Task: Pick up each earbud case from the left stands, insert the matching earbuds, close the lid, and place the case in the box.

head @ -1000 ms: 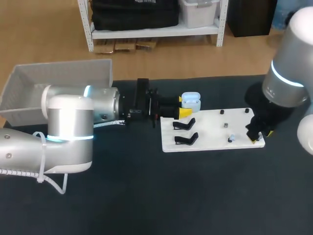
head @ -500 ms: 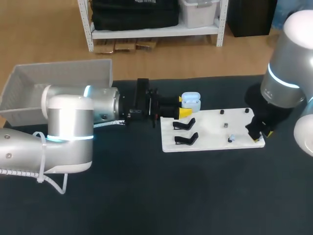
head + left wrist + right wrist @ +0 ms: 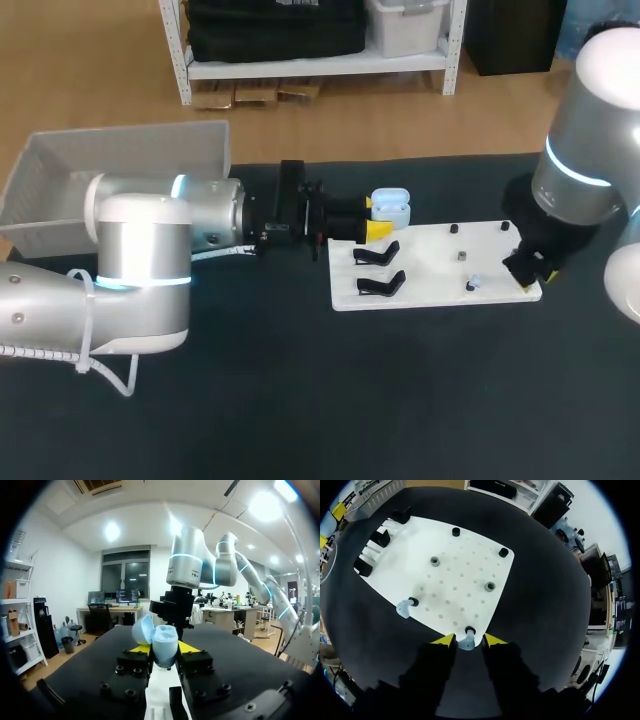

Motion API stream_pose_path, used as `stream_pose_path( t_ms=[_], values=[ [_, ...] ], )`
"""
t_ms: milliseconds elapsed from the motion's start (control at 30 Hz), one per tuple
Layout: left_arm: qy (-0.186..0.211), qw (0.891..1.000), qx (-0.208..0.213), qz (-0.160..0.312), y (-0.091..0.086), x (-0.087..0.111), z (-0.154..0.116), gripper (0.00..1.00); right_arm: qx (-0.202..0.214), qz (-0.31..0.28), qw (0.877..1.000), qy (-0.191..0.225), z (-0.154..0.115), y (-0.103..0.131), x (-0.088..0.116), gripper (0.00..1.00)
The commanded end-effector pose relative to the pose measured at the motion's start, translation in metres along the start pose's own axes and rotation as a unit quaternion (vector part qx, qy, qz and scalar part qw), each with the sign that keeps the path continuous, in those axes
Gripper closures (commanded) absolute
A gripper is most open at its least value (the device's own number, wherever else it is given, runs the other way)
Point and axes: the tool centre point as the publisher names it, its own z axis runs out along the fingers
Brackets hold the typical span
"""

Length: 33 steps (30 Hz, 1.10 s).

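Open earbud case (image 3: pixel 165 641) clamped in left claw (image 3: pixel 164 648).

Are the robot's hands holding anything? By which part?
The left gripper holds the open earbud case by its lower half's sides. The right gripper is at an earbud; whether it grips cannot be told.
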Motion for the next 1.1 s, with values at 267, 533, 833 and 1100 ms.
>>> stream_pose_path(
  t_ms=[267,533,833,1100],
  values=[
    [-0.002,1.000,-0.004,0.002,-0.002,0.001,0.000,1.00,0.008,0.002,1.000,-0.008,-0.001,0.000,0.004,0.78],
    [-0.002,1.000,-0.004,0.002,-0.002,0.001,0.000,1.00,0.010,-0.001,1.000,-0.010,-0.003,0.001,0.006,1.00],
    [-0.002,1.000,-0.004,0.002,-0.002,0.001,0.000,1.00,0.015,-0.002,1.000,-0.014,-0.018,0.002,0.006,1.00],
    [-0.002,1.000,-0.004,0.002,-0.002,0.001,0.000,1.00,0.026,0.005,0.999,-0.024,-0.049,0.006,0.000,1.00]
  ],
)
